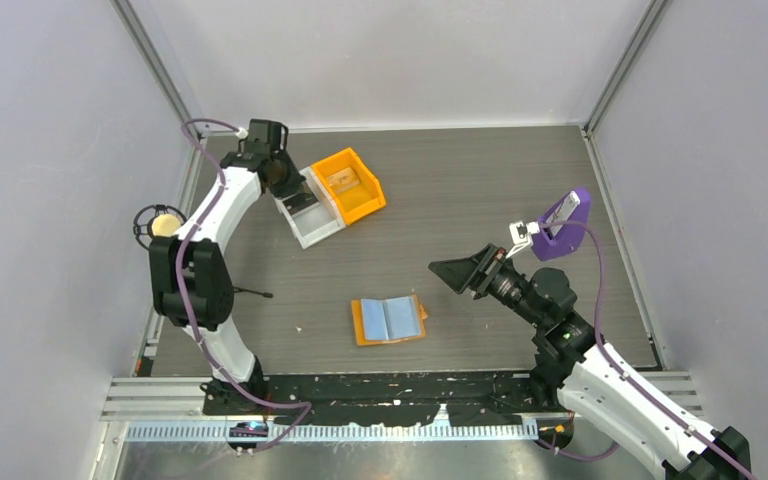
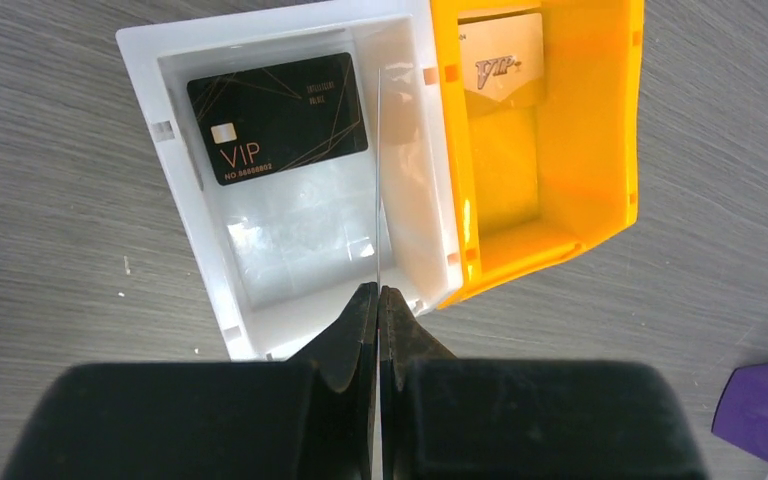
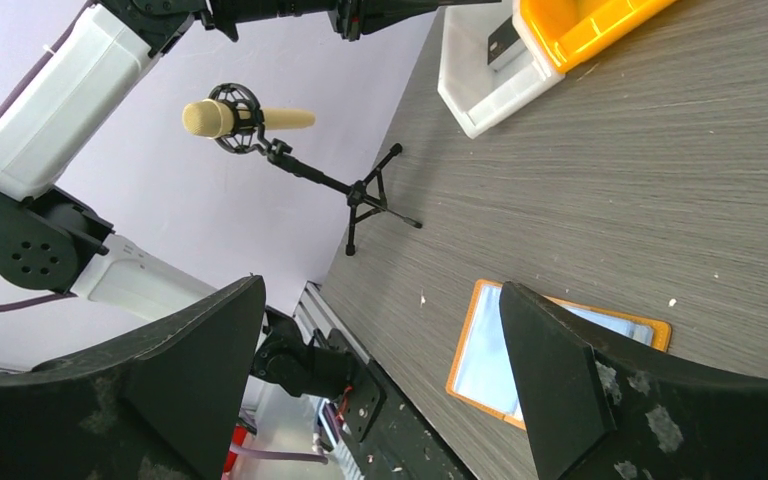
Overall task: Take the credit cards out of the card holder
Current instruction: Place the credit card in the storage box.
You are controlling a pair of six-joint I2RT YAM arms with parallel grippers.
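The card holder (image 1: 390, 320) lies open on the table, orange with two light blue inner panels; it also shows in the right wrist view as the card holder (image 3: 480, 355). My left gripper (image 2: 379, 292) is shut on a thin credit card (image 2: 377, 180), seen edge-on, held over the white bin (image 2: 190, 200). A black VIP card (image 2: 278, 117) lies in that bin. Beside it, a gold VIP card (image 2: 501, 55) rests in the orange bin (image 2: 610, 120). My right gripper (image 3: 382, 290) hangs open and empty, above and to the right of the card holder.
The white bin (image 1: 310, 218) and orange bin (image 1: 350, 185) sit side by side at the back left, under my left gripper (image 1: 288, 185). A purple wedge stand (image 1: 563, 228) at the right holds a pale card. A microphone on a small tripod (image 3: 245, 118) stands at the left edge.
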